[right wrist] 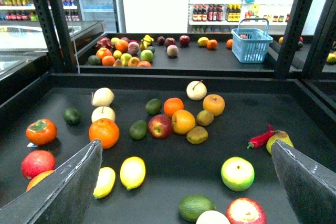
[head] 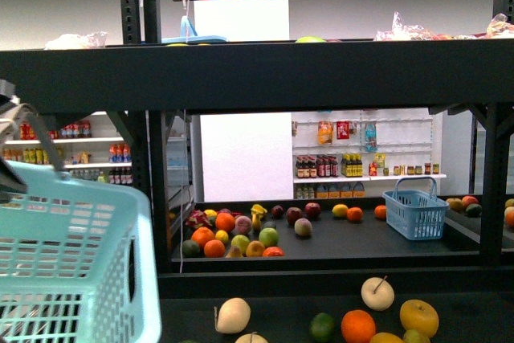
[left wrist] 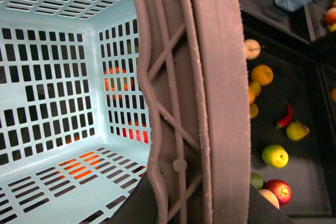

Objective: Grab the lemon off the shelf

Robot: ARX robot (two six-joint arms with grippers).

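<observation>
Black metal-framed shelf (right wrist: 173, 179): its dark tier held the small plain-yellow oval lemon (right wrist: 133, 172), near the right end effector (right wrist: 186, 146), which gaped wide, empty (left end effector (left wrist: 210, 103): grip couldn't be told). Lemon looked light, firm, slick-skinned; best pinched across its narrow middle. Long axis ran toward the shelf back, crosswise to the finger gap.

On the shelf's (right wrist: 173, 179) near tier the lemon (right wrist: 132, 172) lies toward the front, just beside another oval fruit (right wrist: 105, 182), with an orange (right wrist: 104, 132) behind them. A chili (right wrist: 261, 138) lies just beside a pear (right wrist: 280, 140), well apart from them. On the far tier a small basket (head: 415, 214) stands right of a fruit heap (head: 233, 238); a large basket (head: 72, 263) sits front left
</observation>
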